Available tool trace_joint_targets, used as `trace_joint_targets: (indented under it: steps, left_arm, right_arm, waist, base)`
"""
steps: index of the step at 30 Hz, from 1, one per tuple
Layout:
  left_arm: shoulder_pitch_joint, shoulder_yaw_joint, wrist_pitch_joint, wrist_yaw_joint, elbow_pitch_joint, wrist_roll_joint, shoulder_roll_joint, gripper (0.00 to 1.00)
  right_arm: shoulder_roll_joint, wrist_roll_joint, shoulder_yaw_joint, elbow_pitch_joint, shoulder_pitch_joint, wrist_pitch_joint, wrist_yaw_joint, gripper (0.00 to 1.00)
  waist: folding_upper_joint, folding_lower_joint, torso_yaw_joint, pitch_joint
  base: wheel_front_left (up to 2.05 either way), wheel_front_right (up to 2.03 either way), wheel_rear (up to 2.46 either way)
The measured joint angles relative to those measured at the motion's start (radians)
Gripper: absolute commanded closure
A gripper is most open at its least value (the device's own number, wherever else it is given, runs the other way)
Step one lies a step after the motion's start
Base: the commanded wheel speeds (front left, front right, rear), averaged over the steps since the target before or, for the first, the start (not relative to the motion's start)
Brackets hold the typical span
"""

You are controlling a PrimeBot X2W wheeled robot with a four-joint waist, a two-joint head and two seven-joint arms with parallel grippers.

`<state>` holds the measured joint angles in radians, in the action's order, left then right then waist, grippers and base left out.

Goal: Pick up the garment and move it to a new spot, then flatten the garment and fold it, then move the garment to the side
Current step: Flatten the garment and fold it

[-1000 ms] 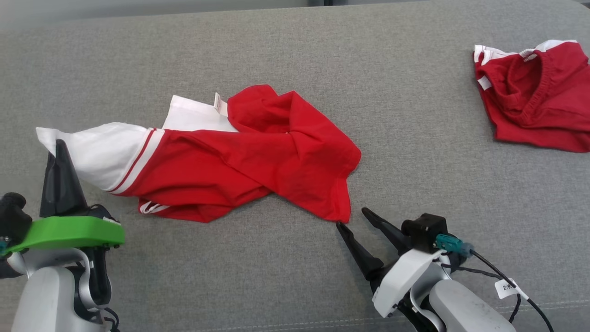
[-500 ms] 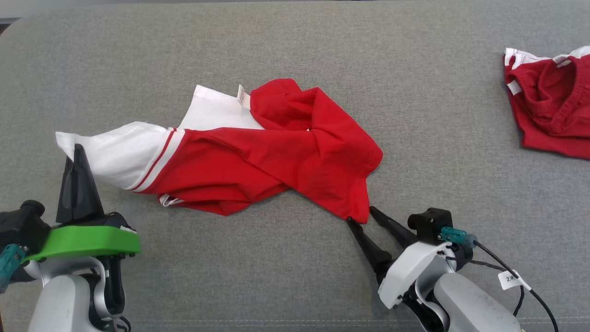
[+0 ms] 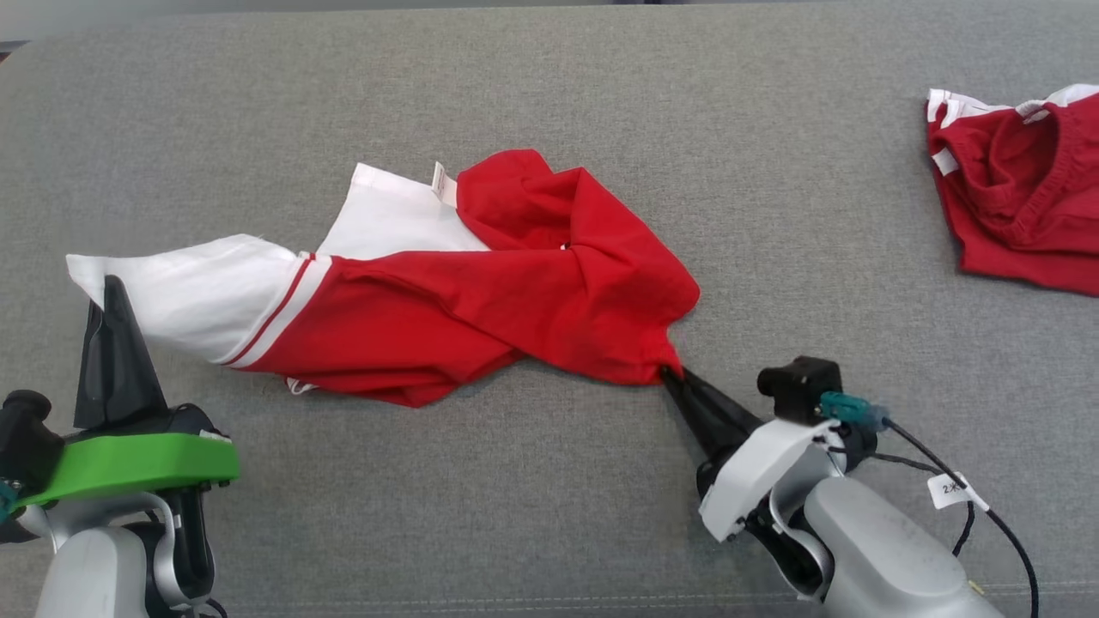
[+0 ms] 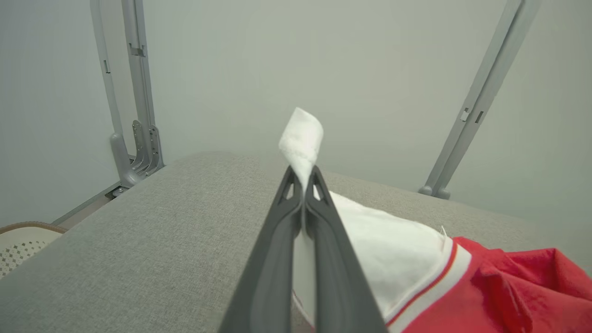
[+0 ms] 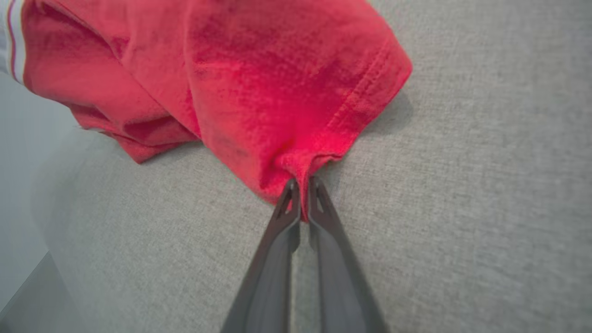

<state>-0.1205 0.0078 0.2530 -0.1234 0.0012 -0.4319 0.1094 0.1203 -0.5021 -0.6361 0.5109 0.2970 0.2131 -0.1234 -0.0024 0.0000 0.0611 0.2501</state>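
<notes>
A red garment (image 3: 481,300) with a white end and red-and-white stripes lies crumpled across the middle of the grey cushion. My left gripper (image 3: 107,287) is shut on its white corner at the far left; in the left wrist view the white cloth (image 4: 303,138) sticks up between the closed left gripper (image 4: 303,178). At the garment's lower right, my right gripper (image 3: 671,375) is shut on the red hem corner. The right wrist view shows the red hem (image 5: 323,138) bunched into the pinched right gripper (image 5: 300,185).
A second red garment (image 3: 1017,193) with white trim lies at the far right of the grey cushion (image 3: 549,86). Grey metal posts (image 4: 138,92) and a pale wall stand beyond the cushion's far edge. A woven basket (image 4: 23,238) sits off the cushion's left.
My right gripper moved up to the red hem corner and shut on it, from wide open. The left gripper kept its hold on the white corner. The camera shifted slightly.
</notes>
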Motion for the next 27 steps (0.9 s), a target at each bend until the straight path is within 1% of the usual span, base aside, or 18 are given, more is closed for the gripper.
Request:
trace_joint_targets:
  steps: [5, 9, 10, 11, 13, 15, 18, 21, 24, 27]
  left_arm:
    - [0.0, 0.02, 0.0, 0.0, -0.052, 0.0, -0.005, 1.0]
    - [0.0, 0.026, 0.0, 0.009, -0.103, -0.001, -0.008, 1.0]
    - [0.0, 0.026, 0.0, 0.009, -0.103, -0.001, -0.008, 1.0]
    - [0.0, 0.028, 0.0, 0.011, -0.119, -0.004, -0.012, 1.0]
    - [0.0, 0.031, 0.0, 0.02, -0.15, -0.006, -0.022, 1.0]
    - [-0.001, 0.036, 0.0, 0.034, -0.186, -0.018, -0.029, 1.0]
    - [-0.002, 0.057, 0.0, 0.045, -0.244, -0.034, -0.031, 1.0]
    - [-0.006, 0.069, 0.003, 0.064, -0.314, -0.04, -0.032, 1.0]
    - [-0.029, 0.076, 0.004, 0.086, -0.399, -0.038, -0.03, 1.0]
    - [-0.065, 0.079, 0.005, 0.1, -0.504, -0.022, -0.016, 1.0]
  right_arm:
    - [0.017, -0.021, 0.091, -0.081, 0.052, 0.035, 0.0, 1.0]
    - [0.053, -0.035, 0.18, -0.177, 0.097, 0.043, 0.0, 1.0]
    - [0.053, -0.035, 0.18, -0.177, 0.097, 0.043, 0.0, 1.0]
    - [0.063, -0.035, 0.198, -0.203, 0.105, 0.043, 0.0, 1.0]
    - [0.074, -0.035, 0.244, -0.27, 0.109, 0.043, 0.0, 1.0]
    - [0.074, -0.034, 0.302, -0.369, 0.113, 0.042, 0.0, 1.0]
    - [0.074, -0.029, 0.36, -0.499, 0.129, 0.043, 0.0, 1.0]
    - [0.079, -0.012, 0.397, -0.604, 0.129, 0.043, -0.001, 1.0]
    - [0.102, 0.018, 0.416, -0.694, 0.129, 0.043, -0.001, 1.0]
    - [0.117, 0.029, 0.439, -0.779, 0.129, 0.043, -0.001, 1.0]
  waist:
    - [0.0, 0.0, -0.022, -0.017]
    - [0.0, 0.0, -0.04, -0.038]
    - [0.0, 0.0, -0.04, -0.038]
    - [0.0, 0.0, -0.045, -0.044]
    - [0.0, 0.0, -0.055, -0.057]
    - [0.0, 0.0, -0.065, -0.071]
    - [0.0, 0.0, -0.081, -0.093]
    - [0.0, 0.0, -0.097, -0.117]
    - [0.0, 0.0, -0.113, -0.139]
    - [0.0, 0.0, -0.129, -0.159]
  base:
    - [0.0, 0.0, 0.0]
    - [0.0, 0.0, 0.0]
    - [0.0, 0.0, 0.0]
    - [0.0, 0.0, 0.0]
    - [0.0, 0.0, 0.0]
    - [0.0, 0.0, 0.0]
    - [0.0, 0.0, 0.0]
    - [0.0, 0.0, 0.0]
    - [0.0, 0.0, 0.0]
    - [0.0, 0.0, 0.0]
